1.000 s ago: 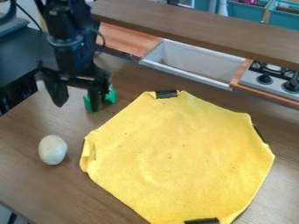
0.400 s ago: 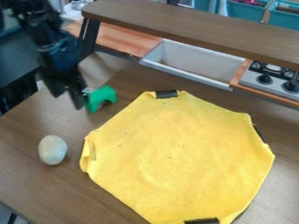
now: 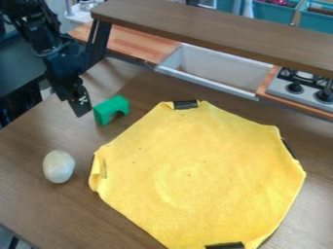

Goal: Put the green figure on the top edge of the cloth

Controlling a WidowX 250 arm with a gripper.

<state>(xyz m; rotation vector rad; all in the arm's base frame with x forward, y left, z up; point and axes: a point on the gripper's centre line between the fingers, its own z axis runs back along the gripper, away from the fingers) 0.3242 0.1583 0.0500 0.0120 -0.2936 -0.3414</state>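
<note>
Black robot hand (image 3: 74, 106) hangs low over brown wood-look counter (image 3: 29, 146); can't tell if spread or pressed together. Green arch-shaped block (image 3: 112, 108) stands on counter just beside hand, btwn it & yellow many-sided fabric cloth (image 3: 195, 170) w/ dark clips (image 3: 185, 104) at edges. White egg-shaped object (image 3: 58, 166) sits camera-side of hand. Pale rectangular basin (image 3: 214, 67) & gray toy stovetop (image 3: 296, 88) side by side, to hand's far right in view.

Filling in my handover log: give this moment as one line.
pincer beside block, not holding it | block on table, off cloth | egg on table
</note>
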